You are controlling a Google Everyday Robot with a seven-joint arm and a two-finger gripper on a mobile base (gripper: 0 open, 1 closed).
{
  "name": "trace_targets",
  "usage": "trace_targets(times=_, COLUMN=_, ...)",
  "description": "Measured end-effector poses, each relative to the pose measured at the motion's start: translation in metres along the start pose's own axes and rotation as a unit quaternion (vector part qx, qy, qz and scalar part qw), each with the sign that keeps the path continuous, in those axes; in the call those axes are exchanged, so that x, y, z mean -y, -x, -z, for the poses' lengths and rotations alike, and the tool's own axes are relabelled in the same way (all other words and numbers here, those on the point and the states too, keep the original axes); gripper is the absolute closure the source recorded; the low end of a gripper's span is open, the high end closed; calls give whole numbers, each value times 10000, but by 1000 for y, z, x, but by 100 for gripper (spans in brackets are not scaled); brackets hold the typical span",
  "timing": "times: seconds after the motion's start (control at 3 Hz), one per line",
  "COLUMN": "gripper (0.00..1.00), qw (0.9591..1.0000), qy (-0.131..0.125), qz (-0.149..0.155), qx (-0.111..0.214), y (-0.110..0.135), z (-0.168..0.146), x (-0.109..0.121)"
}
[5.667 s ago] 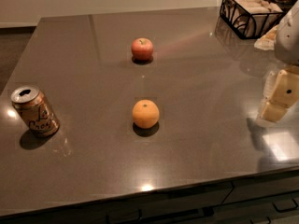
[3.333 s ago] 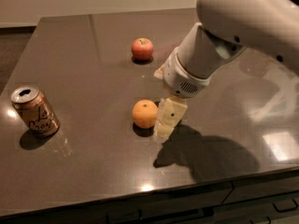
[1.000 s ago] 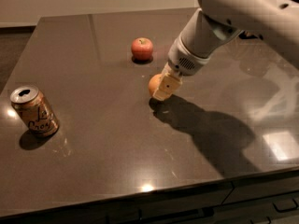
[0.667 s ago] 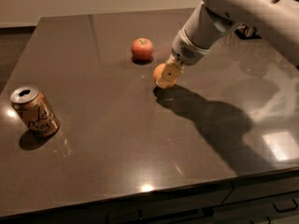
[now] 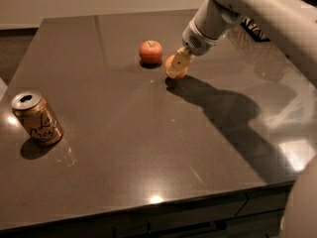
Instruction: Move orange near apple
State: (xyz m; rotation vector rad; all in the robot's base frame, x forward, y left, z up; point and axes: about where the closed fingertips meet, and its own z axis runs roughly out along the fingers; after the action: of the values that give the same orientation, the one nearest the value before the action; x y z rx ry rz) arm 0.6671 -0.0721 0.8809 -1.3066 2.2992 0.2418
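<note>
The red apple (image 5: 150, 51) with yellowish patches sits on the dark table toward the back middle. The orange (image 5: 172, 67) is just right of the apple, a small gap apart, mostly covered by my gripper. My gripper (image 5: 176, 66) comes down from the upper right on the white arm and is shut on the orange, with its tan fingers (image 5: 179, 62) over the fruit. The orange is at or just above the table top; I cannot tell which.
A brown drink can (image 5: 36, 118) stands at the left side of the table. The table's front edge (image 5: 148, 209) runs along the bottom. A dark wire basket (image 5: 257, 29) shows partly behind the arm at the back right.
My gripper has carried the orange from the table's middle up and back toward the apple. The orange now lies close beside the apple. The apple and can have not moved.
</note>
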Motion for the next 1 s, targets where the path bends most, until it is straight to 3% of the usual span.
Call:
trace_targets(times=0.33, gripper=100, qw=9998, qy=-17, qz=-186, qx=66, y=10, z=-10, x=15)
trace_targets(times=0.67, gripper=85, qw=9995, qy=17, qz=-293, qx=123, y=19, z=-15, x=22)
trace_targets(times=1.0, gripper=62, qw=9993, qy=130, qz=-324, qx=156, y=24, z=-21, x=23)
